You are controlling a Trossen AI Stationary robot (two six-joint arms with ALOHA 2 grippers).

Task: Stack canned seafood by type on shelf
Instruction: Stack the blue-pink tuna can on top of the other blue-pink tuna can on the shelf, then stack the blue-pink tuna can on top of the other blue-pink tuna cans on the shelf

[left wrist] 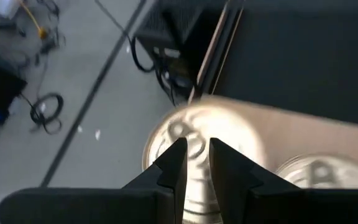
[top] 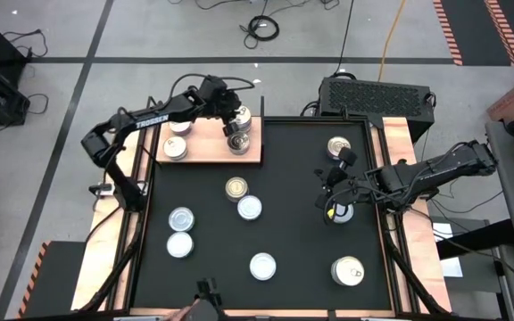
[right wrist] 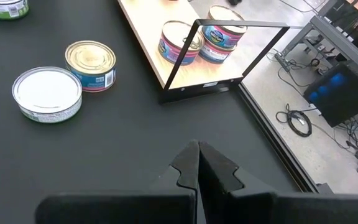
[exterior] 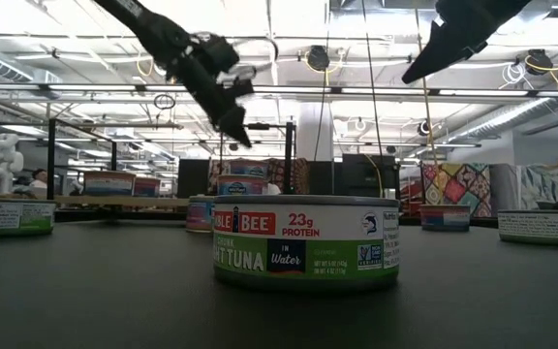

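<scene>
Five tins [top: 237, 143] on the wooden shelf [top: 205, 150] at the mat's [top: 284, 192] far left corner — eight more spread over the black. Above the shelf's right-hand tins, left gripper [top: 233, 126], fingers slightly parted, nothing visibly held. Over the mat's right side beside a tin [top: 338, 211], right gripper [top: 327, 200] — clenched, empty.

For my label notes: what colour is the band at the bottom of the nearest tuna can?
Green, on the tuna can; low view.
</scene>
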